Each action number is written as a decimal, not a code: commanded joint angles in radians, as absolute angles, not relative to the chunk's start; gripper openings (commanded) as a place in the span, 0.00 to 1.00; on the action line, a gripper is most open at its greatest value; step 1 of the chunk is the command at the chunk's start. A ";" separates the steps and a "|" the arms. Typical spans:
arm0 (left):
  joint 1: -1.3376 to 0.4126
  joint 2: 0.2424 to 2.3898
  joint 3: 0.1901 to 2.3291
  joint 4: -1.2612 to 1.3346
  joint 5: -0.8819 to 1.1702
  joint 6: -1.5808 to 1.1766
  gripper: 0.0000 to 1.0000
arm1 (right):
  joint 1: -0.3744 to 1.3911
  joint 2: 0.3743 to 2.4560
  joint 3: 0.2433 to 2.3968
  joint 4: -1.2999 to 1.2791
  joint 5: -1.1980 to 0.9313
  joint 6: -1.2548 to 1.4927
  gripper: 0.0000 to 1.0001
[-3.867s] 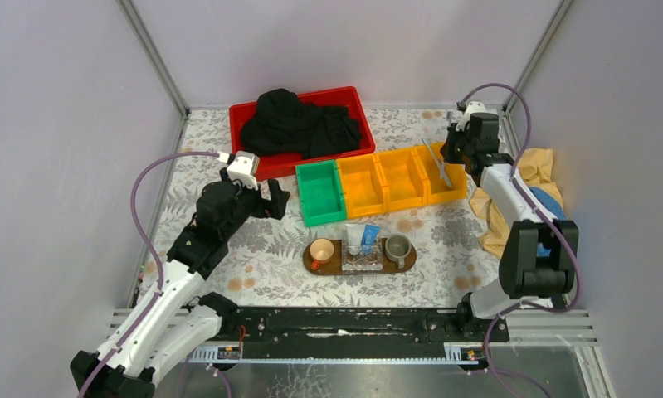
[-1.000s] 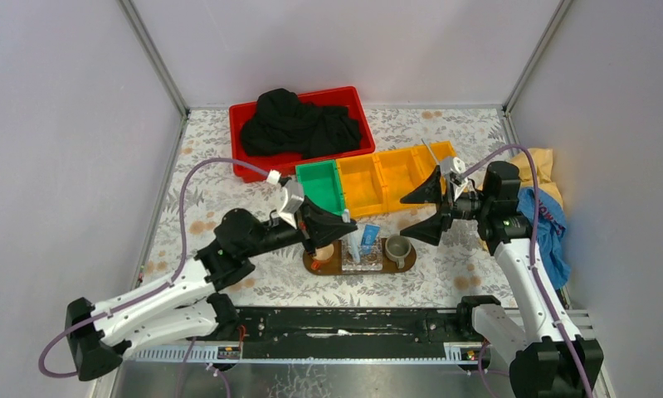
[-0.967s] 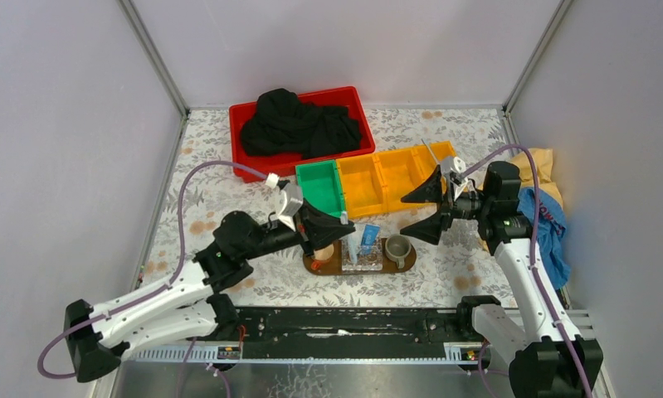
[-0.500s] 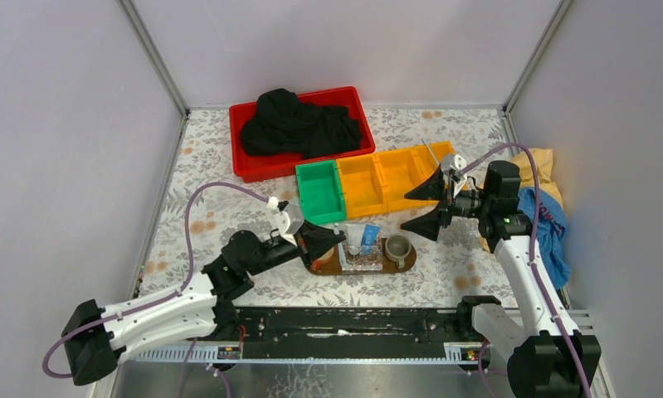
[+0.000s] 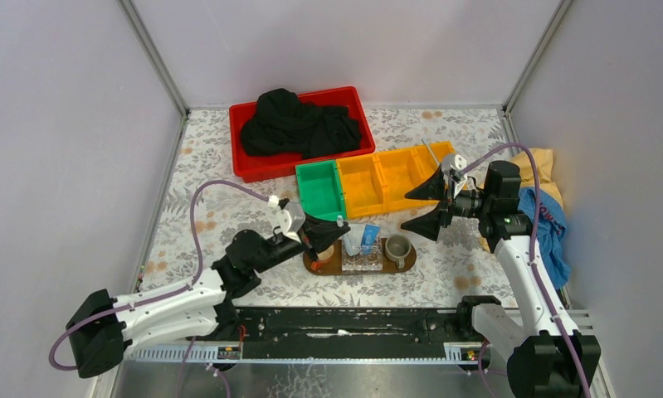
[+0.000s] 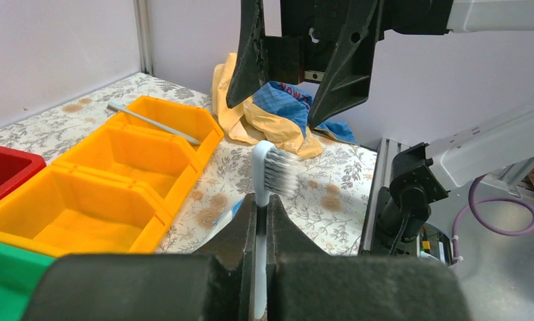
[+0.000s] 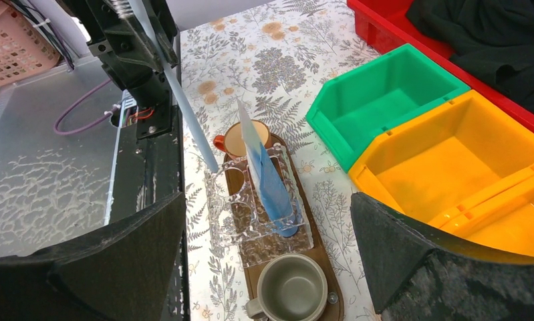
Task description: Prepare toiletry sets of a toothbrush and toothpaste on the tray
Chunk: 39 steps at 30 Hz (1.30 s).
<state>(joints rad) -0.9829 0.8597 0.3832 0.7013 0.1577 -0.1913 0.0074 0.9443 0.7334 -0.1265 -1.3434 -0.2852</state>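
My left gripper (image 5: 334,231) (image 6: 262,198) is shut on a pale toothbrush (image 6: 269,168) just below its bristle head. In the right wrist view its handle (image 7: 184,100) slants down to the left edge of the clear ribbed holder (image 7: 250,221). That holder stands on the dark-brown tray (image 5: 328,267) (image 7: 331,301) and holds the blue toothpaste (image 5: 369,239) (image 7: 272,190) and the silvery-white toothpaste (image 5: 354,237) (image 7: 248,134). My right gripper (image 5: 411,215) (image 7: 267,200) hangs open above the tray's right part. Another toothbrush (image 5: 436,162) (image 6: 154,122) lies in the rightmost yellow bin.
An orange cup (image 7: 240,140) and a grey mug (image 5: 397,246) (image 7: 291,287) stand on the tray's two ends. Behind are a green bin (image 5: 321,192), yellow bins (image 5: 394,178) and a red bin with black cloth (image 5: 299,124). Yellow and blue cloths (image 5: 543,207) lie at the right.
The left arm has swung forward, keeping the toothbrush at the tray's left end. The right gripper has opened and risen.
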 commanded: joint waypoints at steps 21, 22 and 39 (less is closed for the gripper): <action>-0.991 0.933 0.335 0.884 0.134 -0.156 0.00 | -0.002 0.945 0.759 -0.124 -1.352 -0.300 1.00; -0.991 0.937 0.332 0.890 0.133 -0.156 0.00 | -0.003 0.945 0.759 -0.123 -1.353 -0.301 0.99; -0.991 1.015 0.274 1.012 0.135 -0.146 0.00 | -0.007 0.949 0.759 -0.121 -1.358 -0.299 0.99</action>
